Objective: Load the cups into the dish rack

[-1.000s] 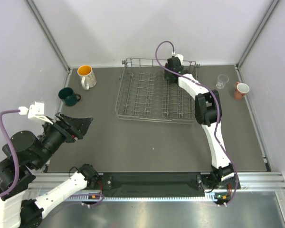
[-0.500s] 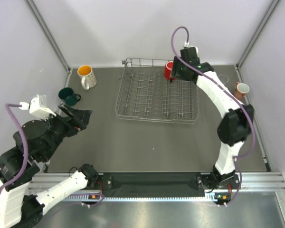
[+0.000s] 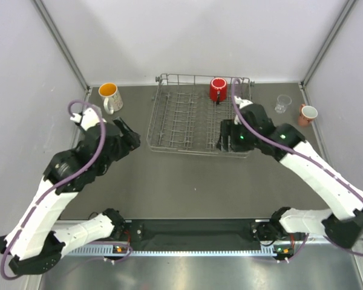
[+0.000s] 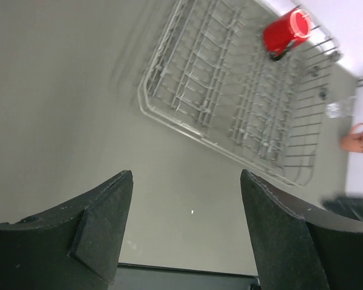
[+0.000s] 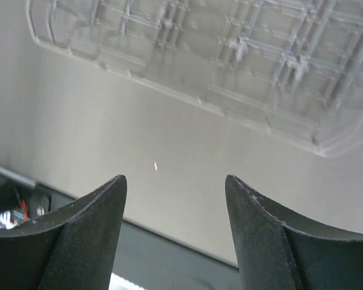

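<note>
Both open, nothing held. Left gripper point(image 4: 186, 181) hangs over the table point(image 3: 187, 181) left of the rack point(image 3: 181, 118), right gripper point(image 5: 174, 184) at its near right edge. Red mug point(image 3: 216, 89) sits in the rack, far side. Speckled mug point(image 3: 110, 96) far left; glass point(image 3: 282, 103) and pink mug point(image 3: 306, 114) far right.

One cup racked, three in your view out on the table.
Your grey wire dish rack point(image 3: 181, 121) sits flat at the far middle of the table. The red mug point(image 3: 218, 89) stands in its far row, right of centre, mouth down. The white speckled mug point(image 3: 111, 96), orange inside, stands upright at the far left. At the far right you have the clear glass point(image 3: 283, 104), upright, and near it, apart, the salmon-pink mug point(image 3: 306, 114), white inside.
</note>
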Available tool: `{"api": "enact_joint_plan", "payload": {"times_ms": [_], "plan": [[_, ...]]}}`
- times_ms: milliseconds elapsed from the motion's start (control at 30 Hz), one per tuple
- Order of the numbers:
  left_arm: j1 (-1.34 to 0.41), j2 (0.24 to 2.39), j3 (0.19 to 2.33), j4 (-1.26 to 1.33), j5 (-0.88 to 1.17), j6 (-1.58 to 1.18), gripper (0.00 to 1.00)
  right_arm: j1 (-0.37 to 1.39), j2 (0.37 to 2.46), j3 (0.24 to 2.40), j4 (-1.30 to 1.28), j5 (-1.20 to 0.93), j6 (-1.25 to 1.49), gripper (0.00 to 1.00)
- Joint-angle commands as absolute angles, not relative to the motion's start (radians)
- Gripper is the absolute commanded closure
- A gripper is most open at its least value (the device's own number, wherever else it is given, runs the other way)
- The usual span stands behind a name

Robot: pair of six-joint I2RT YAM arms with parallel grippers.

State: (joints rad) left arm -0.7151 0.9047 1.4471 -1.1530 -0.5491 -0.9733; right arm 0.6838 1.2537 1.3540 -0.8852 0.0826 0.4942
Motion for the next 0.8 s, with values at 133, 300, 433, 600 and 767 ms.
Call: {"api": "enact_joint_plan", "payload": {"times_ms": [133,300,433,600,767], "plan": [[-0.713,0.995,1.371,-1.117,-0.612,-1.094,0.22,0.692,0.979,1.278,-1.034,0.06,0.483,0.33],[-0.508,1.141,1.399,-1.111,-0.547,-1.075,0.29,0.692,0.882,1.29,-1.072,0.055,0.466,0.32],[-0.26,1.268,1.399,-0.987,-0.439,-0.99,0.33,0.69,0.838,1.298,-1.071,0.075,0.446,0.3],[-0.161,1.428,1.453,-0.855,-0.498,-0.884,0.34,0.69,0.781,1.249,-1.039,0.092,0.451,0.3],[-0.043,1.623,1.519,-0.775,-0.479,-0.86,0.36,0.69,0.753,1.174,-1.011,0.055,0.465,0.3]]}}
